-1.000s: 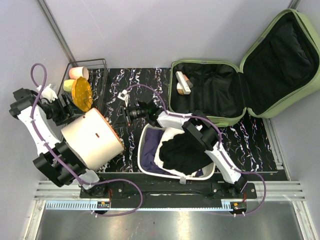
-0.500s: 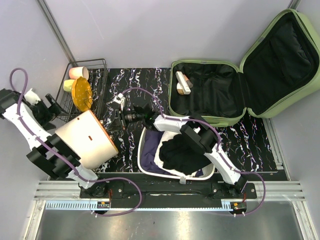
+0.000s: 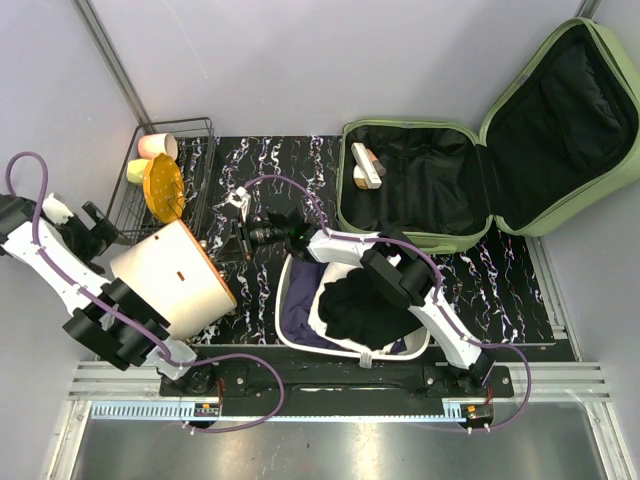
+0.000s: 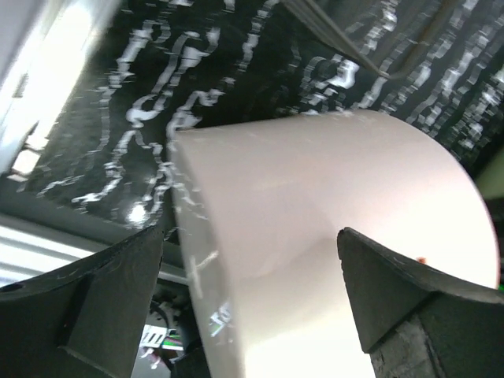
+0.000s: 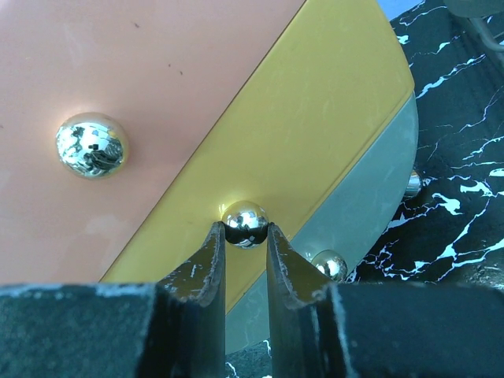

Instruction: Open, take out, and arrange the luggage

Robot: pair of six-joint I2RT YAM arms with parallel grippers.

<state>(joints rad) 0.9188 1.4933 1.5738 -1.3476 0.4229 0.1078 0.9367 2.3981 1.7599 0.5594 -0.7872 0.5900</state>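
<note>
At the far left the left jaws stand wide apart, above the back-left edge of a big cream drum-shaped case (image 3: 172, 280) that lies on its side on the desk (image 3: 500, 290), just in front of a wire rack (image 3: 190, 125). Toward the middle the right jaws are narrowed onto a small shiny stud (image 5: 244, 219) on a yellow band of something orange and grey (I cannot tell from the overhead view what it belongs to). Next comes a white bin (image 3: 345, 349) heaped with dark clothes (image 3: 360, 305). The luggage (image 3: 415, 190) lies at the far right of the desk, already unzipped, its lid thrown back toward the right wall, with a few small items (image 3: 366, 165) left in the far-left corner of the black lining. It is soft-sided and looks nearly empty, so I judge it light but floppy. The walls and lid will likely sag under a pinch, and the small wheels may let it creep. The stiffer zippered rim near a rounded corner looks the safest hold.
</note>
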